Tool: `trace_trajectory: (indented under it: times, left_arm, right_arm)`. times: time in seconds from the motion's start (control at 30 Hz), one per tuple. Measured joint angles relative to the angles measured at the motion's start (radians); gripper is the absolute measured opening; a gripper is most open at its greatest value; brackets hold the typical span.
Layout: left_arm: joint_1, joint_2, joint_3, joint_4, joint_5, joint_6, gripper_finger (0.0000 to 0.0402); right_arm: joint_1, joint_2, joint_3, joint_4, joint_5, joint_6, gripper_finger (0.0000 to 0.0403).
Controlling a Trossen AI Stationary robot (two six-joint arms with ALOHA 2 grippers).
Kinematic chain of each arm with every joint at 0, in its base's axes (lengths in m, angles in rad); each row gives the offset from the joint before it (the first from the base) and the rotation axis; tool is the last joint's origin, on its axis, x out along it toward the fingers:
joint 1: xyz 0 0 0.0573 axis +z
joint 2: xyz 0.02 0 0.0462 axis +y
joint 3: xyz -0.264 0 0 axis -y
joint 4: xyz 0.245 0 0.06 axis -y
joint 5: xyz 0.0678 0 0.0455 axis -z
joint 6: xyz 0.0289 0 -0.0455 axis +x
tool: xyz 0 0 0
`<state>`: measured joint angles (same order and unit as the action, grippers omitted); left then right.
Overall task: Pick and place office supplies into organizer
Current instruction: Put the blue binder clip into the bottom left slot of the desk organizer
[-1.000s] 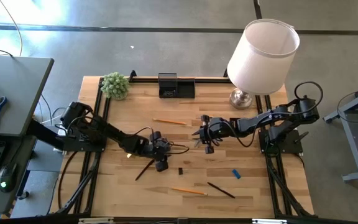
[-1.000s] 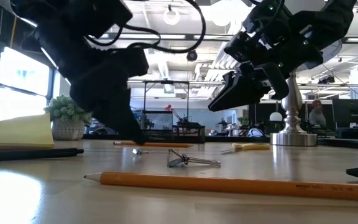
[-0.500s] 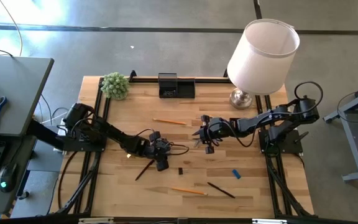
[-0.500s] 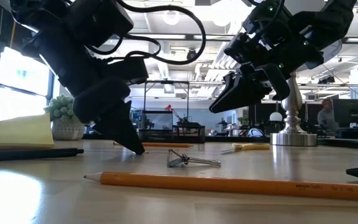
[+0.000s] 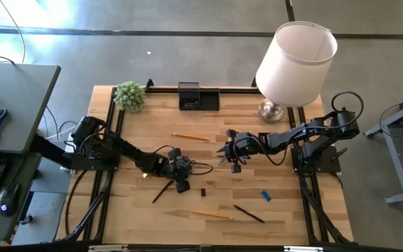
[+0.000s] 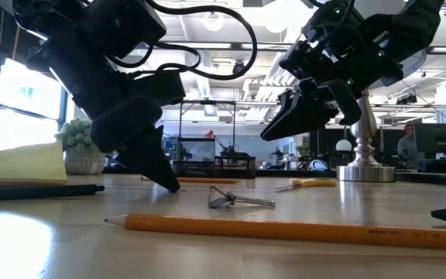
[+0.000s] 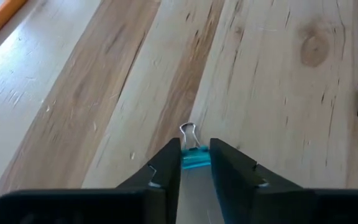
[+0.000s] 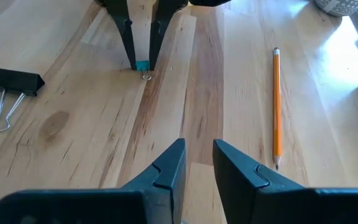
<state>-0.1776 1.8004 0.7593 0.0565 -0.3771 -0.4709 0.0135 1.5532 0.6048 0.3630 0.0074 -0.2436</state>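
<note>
I see a small teal binder clip (image 7: 195, 157) lying on the wooden table (image 5: 292, 210), its wire handle flat on the boards. A black binder clip (image 8: 18, 81) lies near it, wire loops flat. One orange pencil (image 5: 191, 137) lies mid-table, another (image 5: 212, 215) near the front edge beside a black pen (image 5: 248, 214). A second black pen (image 5: 162, 190) lies slanted. A small blue block (image 5: 265, 196) lies well apart, and the black organizer (image 5: 198, 96) stands at the far edge.

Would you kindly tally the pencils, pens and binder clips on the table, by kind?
Orange pencils: 2
Black pens: 2
Binder clips: 2, a black clip and a teal clip
Total: 6
</note>
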Motion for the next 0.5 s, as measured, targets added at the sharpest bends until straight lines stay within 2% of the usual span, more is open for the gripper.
trace_trajectory:
  times: [0.2, 0.37, 0.5]
  left_arm:
    - [0.000, 0.000, 0.000, -0.003, 0.000, 0.037, 0.0038]
    - [0.000, 0.002, 0.016, -0.021, -0.011, 0.080, 0.0047]
    - [-0.001, 0.007, 0.058, -0.089, -0.077, 0.147, 0.0055]
  right_arm:
    - [0.000, 0.000, 0.000, 0.000, 0.000, 0.000, 0.0073]
    - [0.000, 0.000, 0.000, 0.000, 0.000, 0.000, 0.0073]
    - [0.000, 0.000, 0.000, 0.000, 0.000, -0.001, 0.0073]
